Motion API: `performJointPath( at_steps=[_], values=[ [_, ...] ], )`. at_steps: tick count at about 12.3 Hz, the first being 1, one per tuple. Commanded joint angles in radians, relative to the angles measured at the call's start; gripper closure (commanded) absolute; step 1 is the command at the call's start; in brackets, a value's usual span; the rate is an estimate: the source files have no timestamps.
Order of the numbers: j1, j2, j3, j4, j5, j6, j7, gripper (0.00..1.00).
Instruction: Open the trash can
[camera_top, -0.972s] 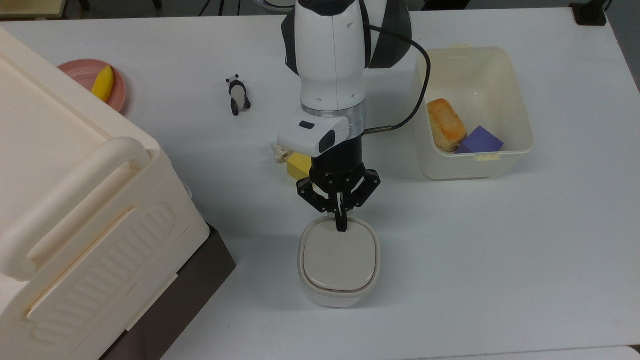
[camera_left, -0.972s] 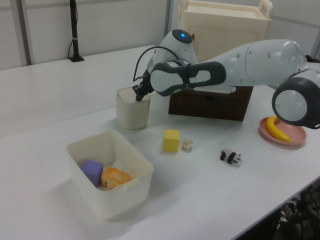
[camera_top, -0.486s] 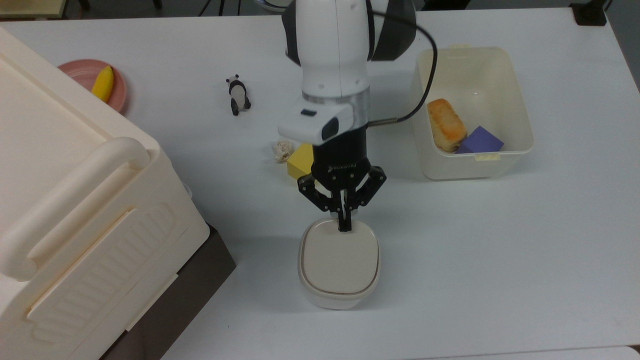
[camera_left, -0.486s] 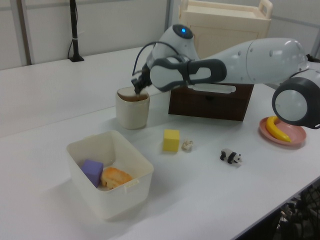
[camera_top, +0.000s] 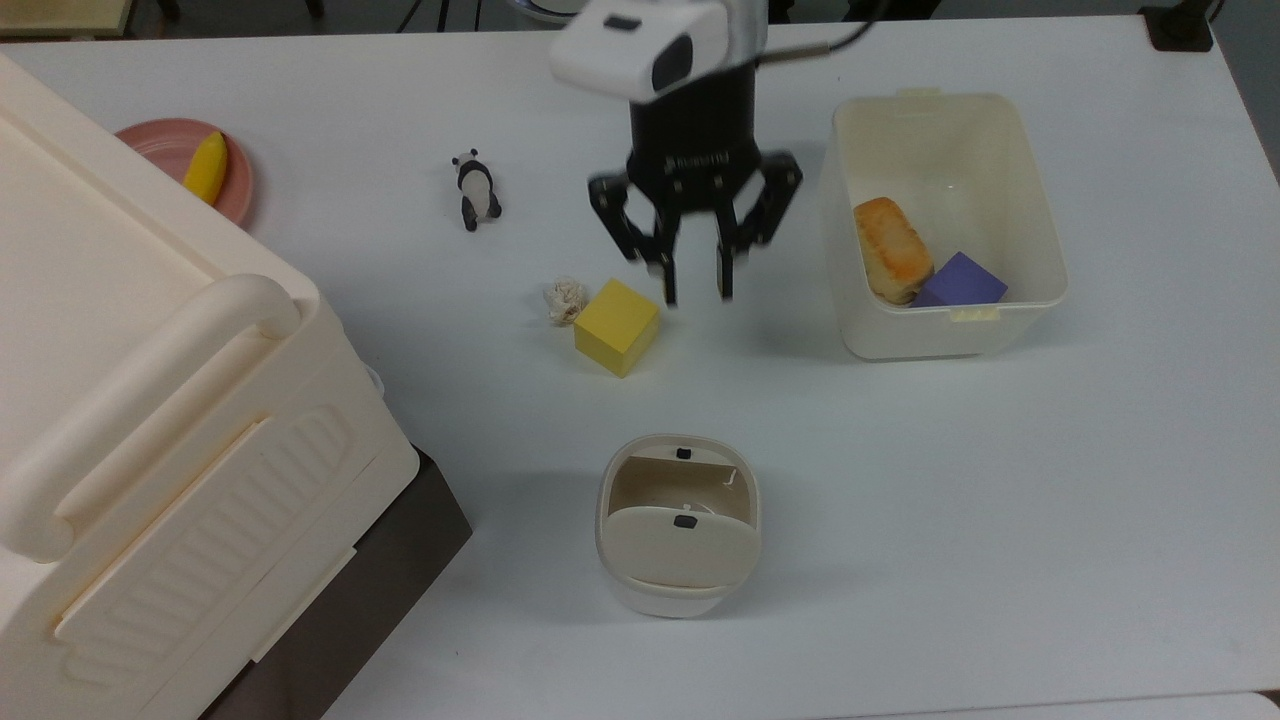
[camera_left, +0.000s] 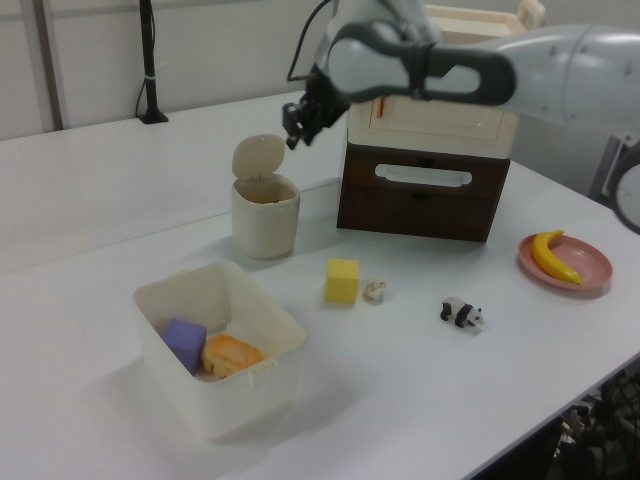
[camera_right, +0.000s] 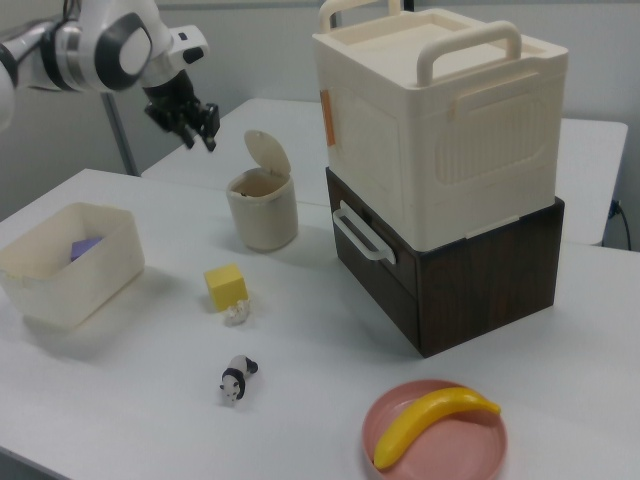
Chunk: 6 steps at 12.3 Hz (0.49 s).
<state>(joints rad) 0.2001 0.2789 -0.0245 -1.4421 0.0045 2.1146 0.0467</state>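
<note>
Arm (camera_top: 660, 40) cut off at top view's upper edge; crumpled scrap (camera_top: 565, 299) too small, perhaps paper.

I see a white counter (camera_top: 1000, 520). Directly on it, in the top view: the trash can (camera_top: 678, 590) near the front with its lid standing up, a yellow cube (camera_top: 616, 327) behind it, and a small crumpled scrap (camera_top: 565, 298) just beside the cube. A toy panda (camera_top: 476, 190) lies farther back. At the top view's right stands a white tub (camera_top: 1040, 200); at its left, a pink plate (camera_top: 165, 145) and a dark brown box (camera_top: 400, 560).
</note>
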Motion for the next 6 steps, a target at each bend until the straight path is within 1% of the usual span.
performJointPath(
  at_steps=[1, 2, 3, 4, 6],
  values=[
    [-0.002, -0.067, -0.018, -0.044, -0.056, -0.314, 0.025, 0.00],
    [-0.014, -0.067, -0.020, -0.043, -0.099, -0.408, 0.016, 0.00],
    [-0.024, -0.069, -0.020, -0.041, -0.124, -0.465, 0.009, 0.00],
    [-0.037, -0.073, -0.020, -0.037, -0.135, -0.545, 0.001, 0.00],
    [-0.076, -0.084, -0.020, -0.029, -0.129, -0.634, -0.023, 0.00]
  ],
)
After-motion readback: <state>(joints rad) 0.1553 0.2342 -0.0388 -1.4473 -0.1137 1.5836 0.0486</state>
